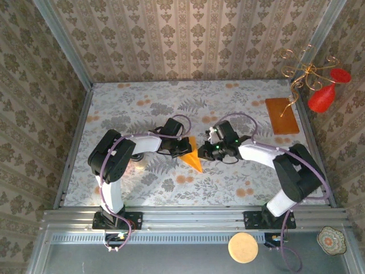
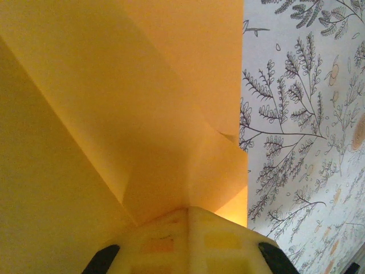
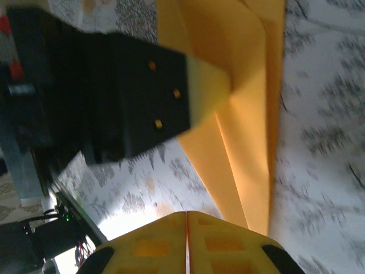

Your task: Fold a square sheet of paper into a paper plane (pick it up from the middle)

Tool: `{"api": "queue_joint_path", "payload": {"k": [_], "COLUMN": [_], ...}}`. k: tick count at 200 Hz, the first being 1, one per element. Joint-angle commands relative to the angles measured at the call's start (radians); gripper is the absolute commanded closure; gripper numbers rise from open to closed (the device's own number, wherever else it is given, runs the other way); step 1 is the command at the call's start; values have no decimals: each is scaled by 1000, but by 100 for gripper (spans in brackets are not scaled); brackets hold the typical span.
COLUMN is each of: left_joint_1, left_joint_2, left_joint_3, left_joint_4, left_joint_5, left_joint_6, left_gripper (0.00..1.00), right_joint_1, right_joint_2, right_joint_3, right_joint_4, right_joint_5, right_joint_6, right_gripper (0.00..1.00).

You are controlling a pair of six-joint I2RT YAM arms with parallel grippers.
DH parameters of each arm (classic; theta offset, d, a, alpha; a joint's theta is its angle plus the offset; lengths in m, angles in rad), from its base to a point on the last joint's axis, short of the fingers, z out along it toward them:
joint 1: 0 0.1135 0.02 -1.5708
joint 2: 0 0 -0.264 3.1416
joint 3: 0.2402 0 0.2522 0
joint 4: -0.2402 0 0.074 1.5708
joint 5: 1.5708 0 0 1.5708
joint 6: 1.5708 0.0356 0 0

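Nearest the arm bases, the pointed tip of the paper plane [image 1: 194,160] aims at them; the half-made orange-yellow dart lies mid-table [image 1: 239,188]. Just beyond, the left gripper [image 2: 188,210] is clamped tight on its creased layers. The right gripper [image 3: 187,214] has its fingers together beside the long edge, apparently holding nothing. This looks like mid-fold creasing, so the right must next pinch a flap while the left anchors. Far right lies a brown board [image 1: 282,116].

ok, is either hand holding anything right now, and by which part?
Left hand pinches the folded paper on a raised crease near its wide end. Right hand is shut beside it, apparently holding nothing.
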Motion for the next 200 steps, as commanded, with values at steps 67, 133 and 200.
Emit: {"api": "queue_joint_path", "payload": {"k": [67,133,200], "left_joint_1": [-3,31,158], "left_joint_2": [8,14,80], "left_joint_3": [-18,-10,93], "left_joint_4": [-54,-43,-89], "left_joint_5": [-35,-22,-8], "left_joint_6": [18,84,210], "left_gripper": [95,93,85], "right_joint_1": [55,43,26], "right_joint_2": [186,248,285], "right_joint_3": [52,-40,-108], "right_joint_4": [-117,-119,-102], "right_joint_5": [107,100,104], "right_joint_6": [-88,-80,-71], "right_gripper": [94,95,96]}}
